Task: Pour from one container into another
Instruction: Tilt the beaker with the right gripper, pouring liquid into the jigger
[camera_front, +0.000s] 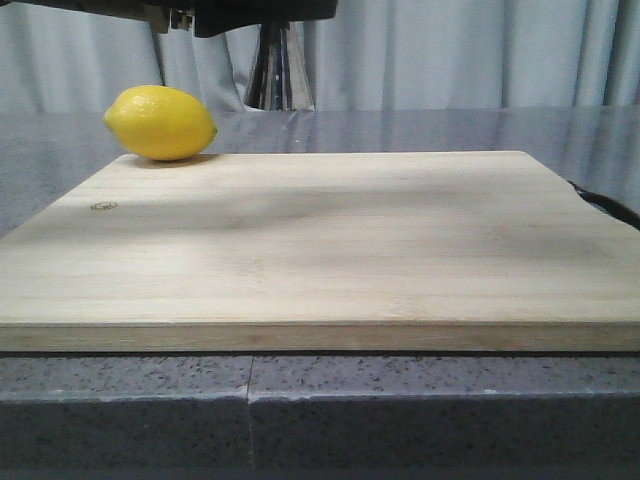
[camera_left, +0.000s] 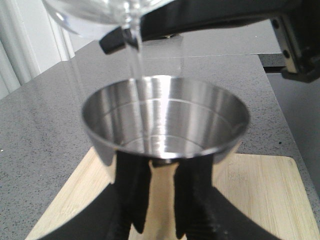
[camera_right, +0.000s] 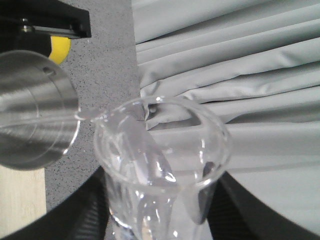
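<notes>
My left gripper (camera_left: 165, 200) is shut on the steel jigger (camera_left: 165, 122) and holds it upright above the wooden board, open cup up. My right gripper (camera_right: 162, 210) is shut on the clear glass beaker (camera_right: 160, 165), which is tipped with its lip over the jigger (camera_right: 30, 120). A thin clear stream (camera_left: 137, 65) falls from the beaker (camera_left: 95, 12) into the jigger's cup. In the front view only the jigger's lower cone (camera_front: 278, 75) shows near the top edge, under dark arm parts; only part of my left gripper and none of my right gripper shows in that view.
A large wooden cutting board (camera_front: 320, 250) covers the grey speckled counter (camera_front: 320, 400). A yellow lemon (camera_front: 160, 122) lies at the board's far left corner. Grey curtains (camera_front: 470, 50) hang behind. A dark cable (camera_front: 605, 205) lies off the board's right edge.
</notes>
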